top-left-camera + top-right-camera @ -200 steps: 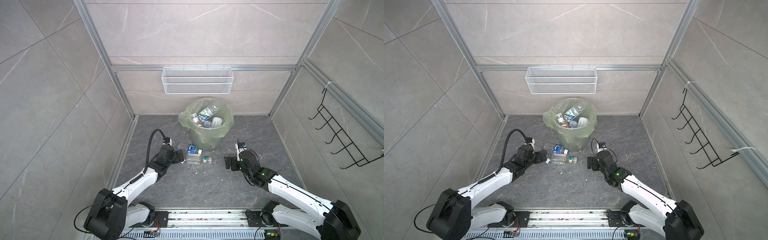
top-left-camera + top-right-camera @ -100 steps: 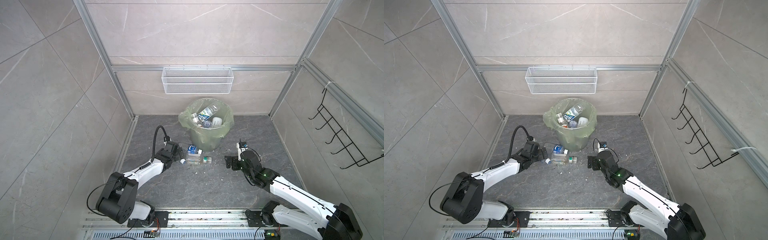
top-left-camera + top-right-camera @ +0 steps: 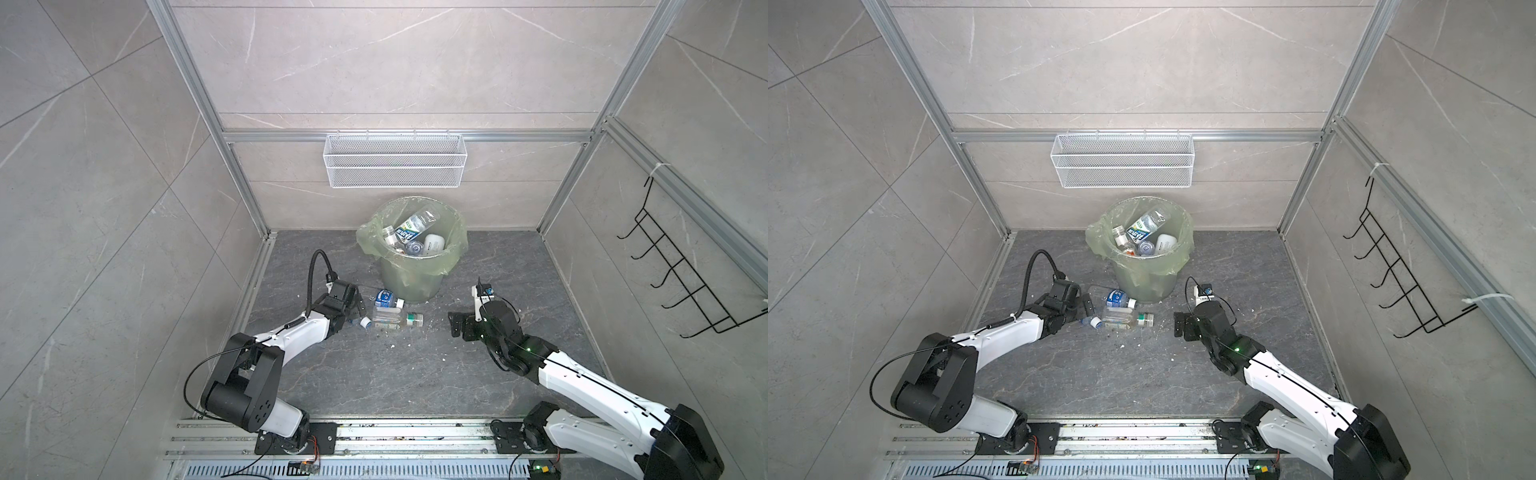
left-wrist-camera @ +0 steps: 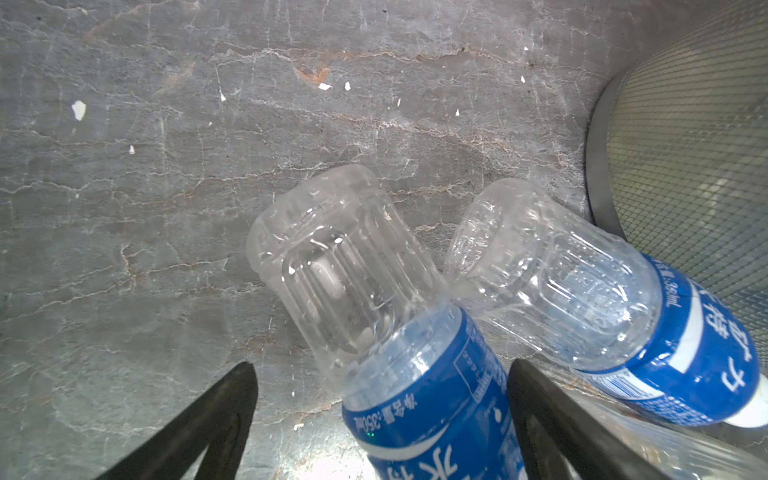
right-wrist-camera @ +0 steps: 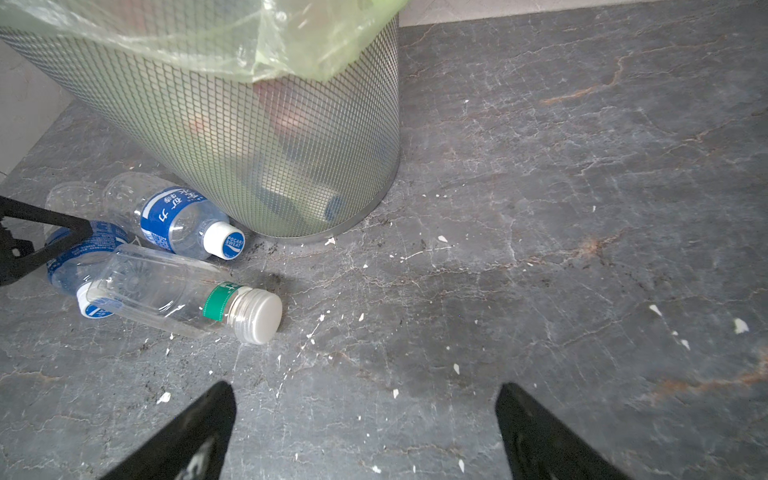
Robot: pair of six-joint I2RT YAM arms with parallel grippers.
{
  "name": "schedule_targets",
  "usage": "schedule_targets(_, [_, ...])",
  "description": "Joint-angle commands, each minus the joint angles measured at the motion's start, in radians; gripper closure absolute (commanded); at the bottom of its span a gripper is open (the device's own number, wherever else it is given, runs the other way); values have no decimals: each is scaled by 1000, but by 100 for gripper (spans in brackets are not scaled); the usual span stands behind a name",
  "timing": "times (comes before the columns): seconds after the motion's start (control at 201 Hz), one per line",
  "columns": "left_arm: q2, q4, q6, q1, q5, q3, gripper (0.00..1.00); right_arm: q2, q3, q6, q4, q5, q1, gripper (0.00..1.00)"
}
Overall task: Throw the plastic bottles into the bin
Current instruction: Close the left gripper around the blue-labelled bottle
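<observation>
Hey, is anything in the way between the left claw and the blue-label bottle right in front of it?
Nothing visible does: the blue-label bottle already lies inside the open left claw. A second blue-label bottle touches its side, and a green-banded clear bottle lies by its cap end.

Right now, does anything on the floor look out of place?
Yes. Three plastic bottles lie on their sides beside the bin instead of inside it: two blue-labelled, one green-labelled. Small white flakes litter the dark floor.
</observation>
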Motion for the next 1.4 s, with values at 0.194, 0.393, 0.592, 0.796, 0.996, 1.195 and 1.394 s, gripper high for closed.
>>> schedule_targets(0.194, [-15,-9,2,23,24,-30,9,30,7,-2,20,-16,3,1])
schedule_targets(0.393, [-5,0,10,48,65,-27,9,50,13,-3,24,-30,3,0])
schedule_targets(0.592, [0,-11,25,58,73,-14,9,72,21,-3,22,-32,3,0])
schedule_targets(0.796, [39,23,9,79,121,-34,9,75,22,-5,23,-35,3,0])
schedule_targets(0.996, [62,43,8,89,127,-53,11,78,23,-4,21,-32,3,0])
schedule_targets(1.195, [68,55,8,92,134,-65,18,93,27,-3,24,-28,3,1])
schedule_targets(1.394, [20,72,20,92,134,-91,25,92,26,-2,24,-20,3,0])
